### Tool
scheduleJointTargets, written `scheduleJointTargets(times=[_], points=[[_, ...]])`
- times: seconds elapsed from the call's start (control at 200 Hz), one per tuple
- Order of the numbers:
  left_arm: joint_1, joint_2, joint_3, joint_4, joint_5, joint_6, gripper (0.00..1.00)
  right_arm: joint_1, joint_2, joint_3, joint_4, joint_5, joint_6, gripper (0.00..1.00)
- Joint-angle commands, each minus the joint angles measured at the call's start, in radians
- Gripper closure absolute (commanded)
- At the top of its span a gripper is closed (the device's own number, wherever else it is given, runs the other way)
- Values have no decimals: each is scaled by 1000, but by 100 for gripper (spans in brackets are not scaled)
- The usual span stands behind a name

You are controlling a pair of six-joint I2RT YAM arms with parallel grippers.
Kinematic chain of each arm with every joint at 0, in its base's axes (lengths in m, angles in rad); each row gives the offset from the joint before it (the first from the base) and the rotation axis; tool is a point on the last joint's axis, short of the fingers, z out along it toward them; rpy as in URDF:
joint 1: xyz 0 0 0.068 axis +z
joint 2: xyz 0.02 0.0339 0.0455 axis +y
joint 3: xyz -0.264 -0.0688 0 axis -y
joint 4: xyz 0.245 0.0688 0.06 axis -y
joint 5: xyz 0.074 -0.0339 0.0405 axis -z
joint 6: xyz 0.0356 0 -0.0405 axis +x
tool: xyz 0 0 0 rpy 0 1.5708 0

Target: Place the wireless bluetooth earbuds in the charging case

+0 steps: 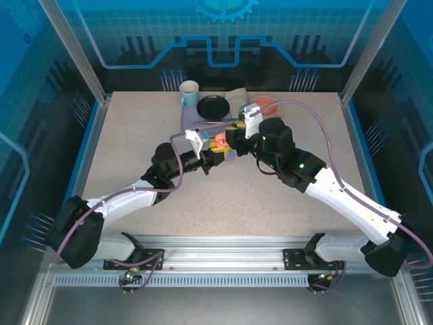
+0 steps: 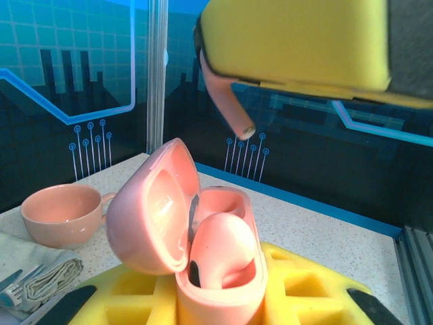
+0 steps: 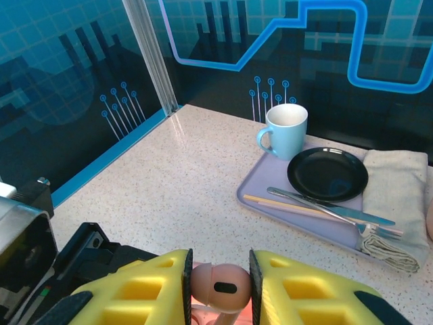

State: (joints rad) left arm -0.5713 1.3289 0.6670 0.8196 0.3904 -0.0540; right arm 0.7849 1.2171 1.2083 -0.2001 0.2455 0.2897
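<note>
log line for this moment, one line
left claw: shut on pink case, lid open | seated earbud: one in case | right claw: shut on second earbud above case

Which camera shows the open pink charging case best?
Left wrist view: the pink charging case is close up, lid open, one earbud seated inside. Top external shows a small, distant pink patch; right wrist shows a pink sliver below the held earbud.

The desk [image 1: 128,156] has a speckled beige top. Three items lie near the middle of its far edge: a lilac tray [image 3: 252,193], a folded grey cloth [image 3: 399,196] touching the tray's right side, and a salmon-pink cup [image 2: 61,215] just beside the cloth.
</note>
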Motion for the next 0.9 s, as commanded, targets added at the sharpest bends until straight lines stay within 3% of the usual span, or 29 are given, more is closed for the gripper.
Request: scheduleJointTargets(times=[0.0,0.895], points=[[3,-16,31,30,21,-16,100,11,6,-13,44,-8,-8,72],[2,-39,29,25,22,-18,100,-33,-3,-69,44,-30,-1,77]])
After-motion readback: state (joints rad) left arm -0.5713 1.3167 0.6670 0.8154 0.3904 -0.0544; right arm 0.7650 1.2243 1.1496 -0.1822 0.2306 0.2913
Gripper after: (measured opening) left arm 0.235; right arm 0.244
